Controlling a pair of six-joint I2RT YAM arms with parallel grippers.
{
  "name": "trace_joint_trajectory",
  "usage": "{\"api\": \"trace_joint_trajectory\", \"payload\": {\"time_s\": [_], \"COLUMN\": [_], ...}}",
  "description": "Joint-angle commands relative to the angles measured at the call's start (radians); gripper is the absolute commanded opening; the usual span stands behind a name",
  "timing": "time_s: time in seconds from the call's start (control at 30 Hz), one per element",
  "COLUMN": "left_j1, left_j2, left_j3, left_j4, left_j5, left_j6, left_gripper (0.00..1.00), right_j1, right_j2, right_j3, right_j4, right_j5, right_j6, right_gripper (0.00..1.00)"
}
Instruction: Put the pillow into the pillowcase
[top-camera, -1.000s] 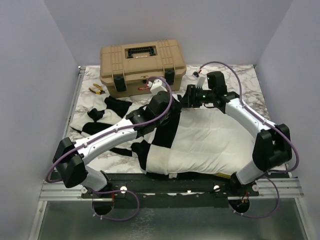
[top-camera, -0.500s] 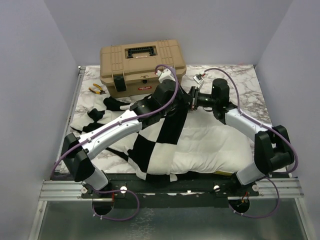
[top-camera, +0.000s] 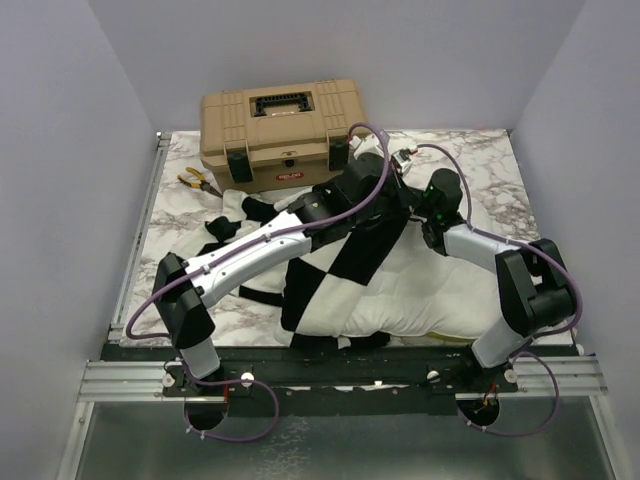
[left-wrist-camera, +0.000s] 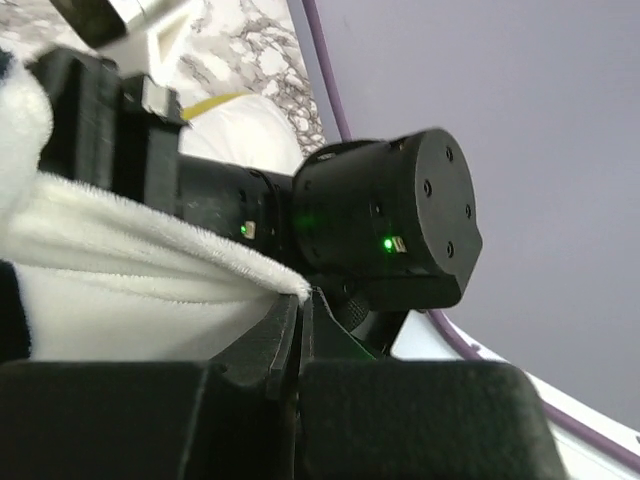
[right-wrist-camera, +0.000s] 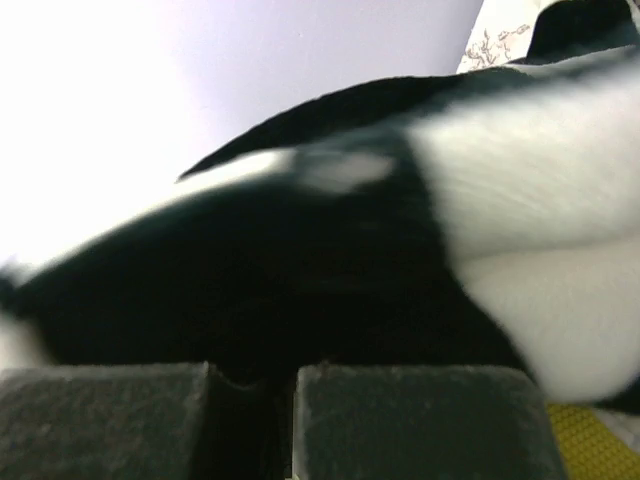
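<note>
Evidently the left tool (left-wrist-camera: 300, 302) and right tool (right-wrist-camera: 252, 388) each clamp the pillowcase (top-camera: 365, 255) hem, to stretch its mouth over the pillow (top-camera: 450, 290)

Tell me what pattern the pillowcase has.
The pillowcase has big black and cream-white checkerboard squares, clearest in the top external view.

Seen from above, both my fingertips are hidden where my wrists crowd over the pillowcase (top-camera: 365, 255), which also covers the left part of the pillow (top-camera: 440, 290). In the right wrist view the pillowcase is a close blur, and the bottom edge cuts off my right gripper (right-wrist-camera: 252, 385). My left gripper (left-wrist-camera: 300, 315) is cut off too, and my right arm (left-wrist-camera: 385, 220) blocks what lies beyond. The pliers (top-camera: 197, 180) are plainly visible beside the toolbox.
</note>
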Motion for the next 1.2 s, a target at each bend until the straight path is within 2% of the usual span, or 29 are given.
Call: {"api": "trace_joint_trajectory", "payload": {"time_s": [0.0,0.1,0.17,0.2,0.23,0.33,0.37,0.43,0.5,0.67,0.87,1.07,1.17], "left_j1": [-0.116,-0.114,-0.102,-0.089,-0.072,-0.013,0.004,0.040,0.066,0.100,0.102,0.103,0.104], "left_j2": [0.045,0.004,-0.048,-0.074,-0.100,-0.169,-0.183,-0.202,-0.206,-0.174,-0.091,0.059,0.155], "left_j3": [0.070,-0.041,-0.138,-0.186,-0.230,-0.335,-0.360,-0.398,-0.419,-0.391,-0.286,-0.118,-0.004], "left_j4": [0.150,0.145,0.140,0.135,0.131,0.123,0.123,0.122,0.123,0.123,0.123,0.122,0.119], "left_j5": [0.163,0.074,-0.021,-0.051,-0.074,-0.112,-0.117,-0.115,-0.105,-0.084,-0.045,0.025,0.127], "left_j6": [-0.045,-0.051,-0.058,-0.066,-0.073,-0.089,-0.092,-0.098,-0.099,-0.074,-0.047,-0.014,0.039], "left_gripper": [0.00,0.00,0.00,0.00,0.00,0.00,0.00,0.00,0.00,0.00,0.00,0.00,0.00], "right_j1": [0.022,0.022,0.020,0.018,0.015,0.005,0.001,-0.010,-0.024,-0.055,-0.066,-0.076,-0.077], "right_j2": [0.037,0.025,-0.014,-0.040,-0.065,-0.133,-0.151,-0.192,-0.220,-0.256,-0.285,-0.294,-0.314], "right_j3": [0.069,0.103,0.127,0.140,0.156,0.209,0.224,0.249,0.261,0.302,0.355,0.373,0.341], "right_j4": [-0.027,-0.198,-0.422,-0.543,-0.664,-1.021,-1.097,-1.230,-1.322,-1.482,-1.565,-1.612,-1.611], "right_j5": [0.098,0.087,0.111,0.141,0.174,0.291,0.335,0.413,0.495,0.641,0.811,0.793,0.752], "right_j6": [0.014,-0.104,-0.252,-0.342,-0.430,-0.658,-0.724,-0.824,-0.889,-0.986,-1.055,-1.079,-1.061], "right_gripper": [0.00,0.00,0.02,0.06,0.14,0.47,0.55,0.67,0.73,0.79,0.84,0.84,0.84]}}
